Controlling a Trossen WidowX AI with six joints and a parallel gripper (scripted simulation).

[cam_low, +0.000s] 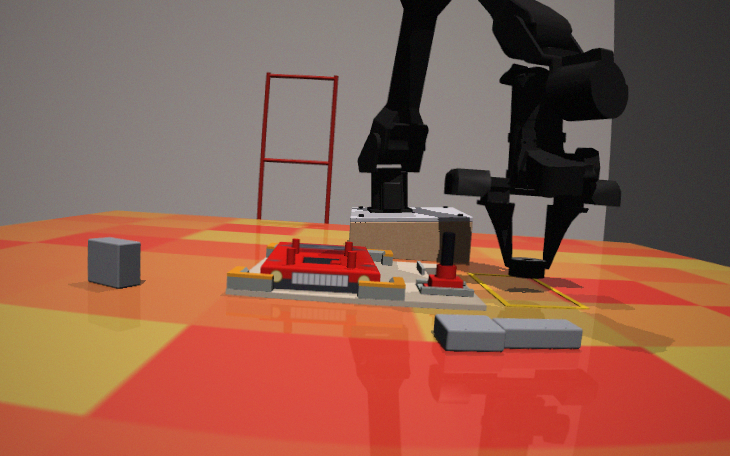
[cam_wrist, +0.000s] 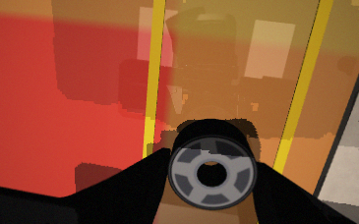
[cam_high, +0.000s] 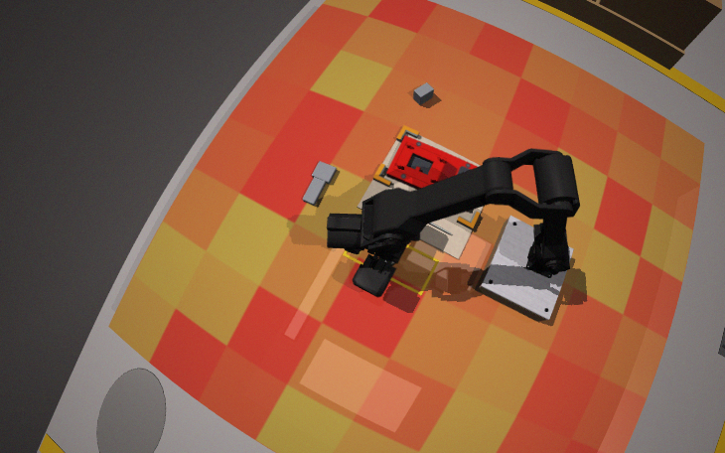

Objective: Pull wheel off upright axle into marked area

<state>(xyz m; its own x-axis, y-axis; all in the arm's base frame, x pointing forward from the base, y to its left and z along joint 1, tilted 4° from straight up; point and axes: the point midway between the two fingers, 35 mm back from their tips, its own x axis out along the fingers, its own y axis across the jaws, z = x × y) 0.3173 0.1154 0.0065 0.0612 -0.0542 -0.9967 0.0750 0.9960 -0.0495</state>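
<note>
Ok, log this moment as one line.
stage: placing | end effector: shut on wheel | wheel: off axle, low over marked area, contact with table unclear | release: not yet done

Top view looks steeply down from afar; exterior sits low, near the table, facing the arm; wrist looks down close, seemingly vertical. All share the marked area [cam_low: 528, 290].
</note>
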